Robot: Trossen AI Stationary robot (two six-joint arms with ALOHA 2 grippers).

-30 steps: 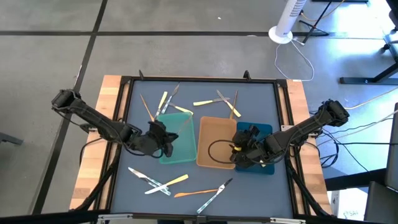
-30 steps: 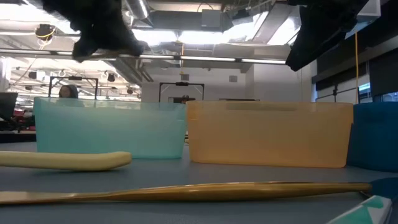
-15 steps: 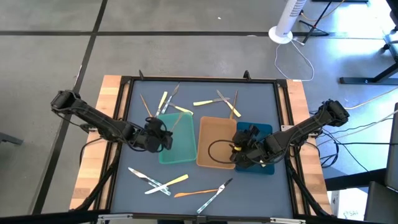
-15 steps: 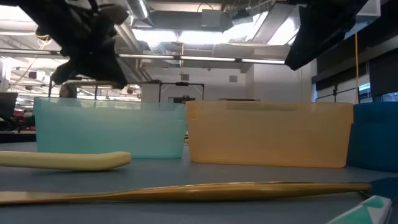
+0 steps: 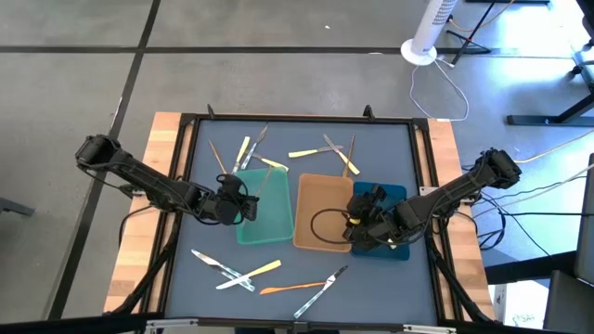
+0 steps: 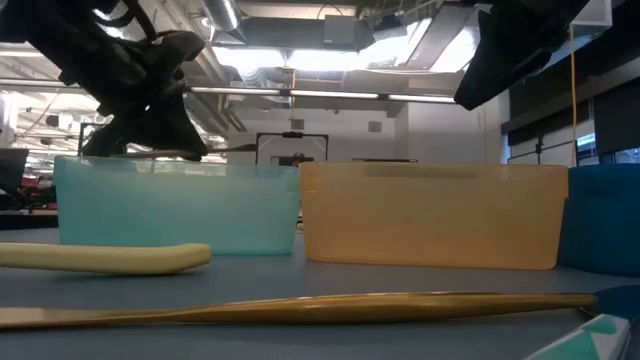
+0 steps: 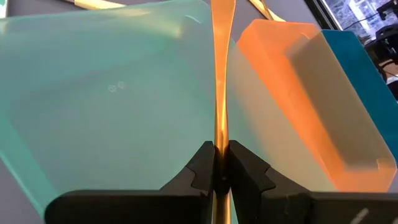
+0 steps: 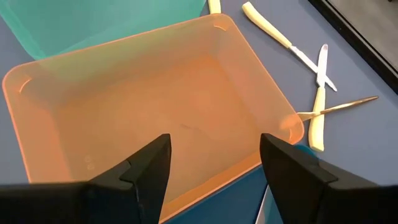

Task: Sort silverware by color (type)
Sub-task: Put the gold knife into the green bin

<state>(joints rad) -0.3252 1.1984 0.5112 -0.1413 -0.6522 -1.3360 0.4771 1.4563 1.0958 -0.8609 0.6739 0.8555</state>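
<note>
Three trays sit side by side mid-worktop (image 5: pixel 306 278): a teal tray (image 5: pixel 264 209), a tan tray (image 5: pixel 318 213) and a dark-blue tray (image 5: pixel 394 197). We read them as one bin per colour of utensil, which is why they stand together within reach of both arms.

Around them the silverware lies loose in two scatters. One group (image 5: pixel 278 153) of gold, silver and yellow-handled pieces is beyond the trays, and another group (image 5: pixel 269 274) is on the near side, some pieces crossing each other.

Our left pincer (image 5: pixel 239 199) hovers over the teal tray's left edge, its fingers clamped together on a slim gold utensil (image 7: pixel 221 81). In the left wrist view the shaft is pinched near one end and runs straight out from between the fingers, over the teal floor toward the tray's far rim. We judge the hold is now low, just above the rim, and level so the piece clears the tray wall before release; the teal tray looks empty beneath it.

Our right pincer (image 8: pixel 214 158) waits above the seam between tan and dark-blue trays, fingers spread apart with nothing between them, looking down into the bare tan tray.
</note>
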